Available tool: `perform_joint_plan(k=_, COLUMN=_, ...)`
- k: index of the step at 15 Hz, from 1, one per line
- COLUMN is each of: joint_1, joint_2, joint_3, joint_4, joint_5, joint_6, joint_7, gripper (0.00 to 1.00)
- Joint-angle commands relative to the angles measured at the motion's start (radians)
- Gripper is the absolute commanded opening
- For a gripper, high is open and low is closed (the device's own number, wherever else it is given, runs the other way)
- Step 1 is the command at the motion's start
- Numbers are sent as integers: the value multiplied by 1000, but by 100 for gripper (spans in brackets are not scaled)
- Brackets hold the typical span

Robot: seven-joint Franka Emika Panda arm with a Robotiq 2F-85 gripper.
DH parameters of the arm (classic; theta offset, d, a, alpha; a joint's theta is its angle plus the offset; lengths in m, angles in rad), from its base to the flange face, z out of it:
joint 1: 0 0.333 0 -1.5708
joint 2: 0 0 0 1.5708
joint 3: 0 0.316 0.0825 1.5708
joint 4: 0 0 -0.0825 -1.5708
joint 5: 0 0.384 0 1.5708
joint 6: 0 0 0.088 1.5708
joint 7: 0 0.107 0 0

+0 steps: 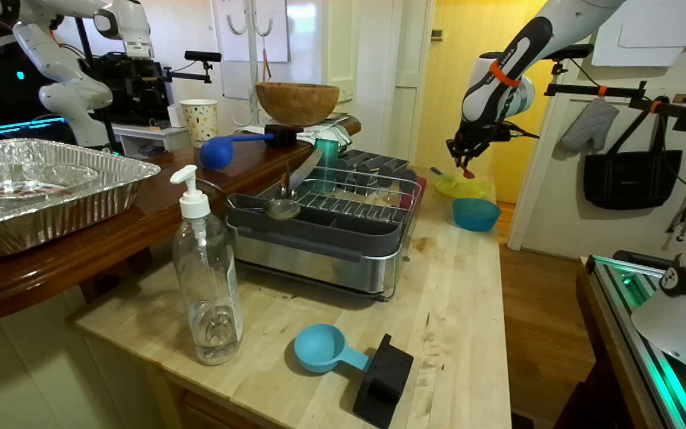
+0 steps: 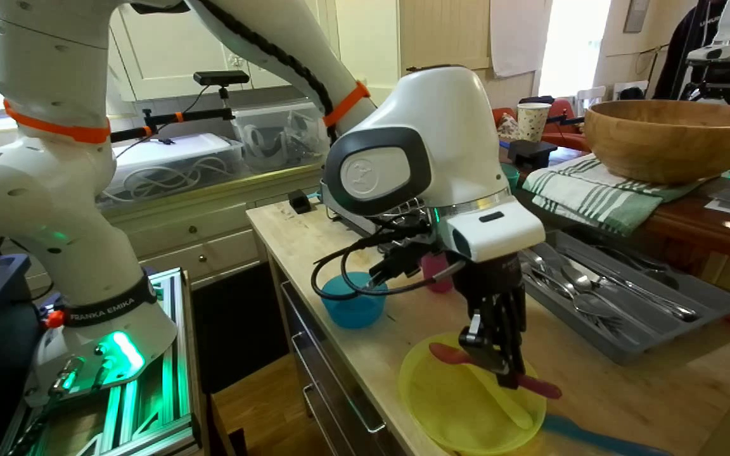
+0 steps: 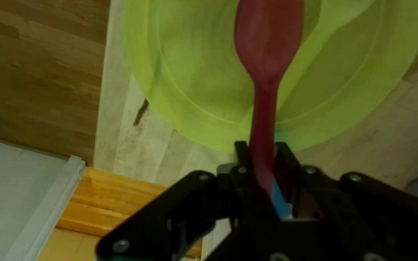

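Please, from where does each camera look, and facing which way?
Exterior view: near soap bottle, facing along the counter; arm, gripper, part of base show.
Exterior view: opposite end, by yellow dish, facing back; arm, gripper, base show.
Wrist view: on the wrist, facing down at yellow dish, red spoon; gripper shows.
Both exterior views share blue bowl, wooden bowl.

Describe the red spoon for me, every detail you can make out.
The red spoon looks like plastic in one piece: an oval bowl narrowing into a slim handle. The gripper is closed on that handle, and in an exterior view the handle's pinkish end pokes out beyond the grip. The spoon reaches out over the yellow dish, crossing above a yellow spoon lying in it, and seems to be held clear of both. Its tip is cut off in the wrist view.
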Motion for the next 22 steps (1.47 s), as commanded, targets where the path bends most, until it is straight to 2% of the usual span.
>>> perform_joint_plan(k=1, joint_1=75, joint_2=-66, joint_3=-39, joint_4=-47, joint_5=-71, joint_6=74, joint_7=37, gripper=5)
perform_joint_plan(k=7, joint_1=206, joint_2=-154, joint_3=-91, joint_4=-99, joint_5=-181, joint_6=212, joint_7=90, gripper=5)
perform_joint_plan(k=13, joint_1=370, joint_2=-188, joint_3=-172, joint_4=-163, joint_5=-277, joint_6=381, joint_7=181, gripper=5)
perform_joint_plan(k=17, joint_1=488, joint_2=-185, joint_3=-247, joint_4=-215, joint_5=-292, joint_6=490, joint_7=192, gripper=5)
perform_joint_plan(k=22, joint_1=637, joint_2=-180, joint_3=-354, joint_4=-298, joint_5=-257, joint_6=637, joint_7=149, gripper=5)
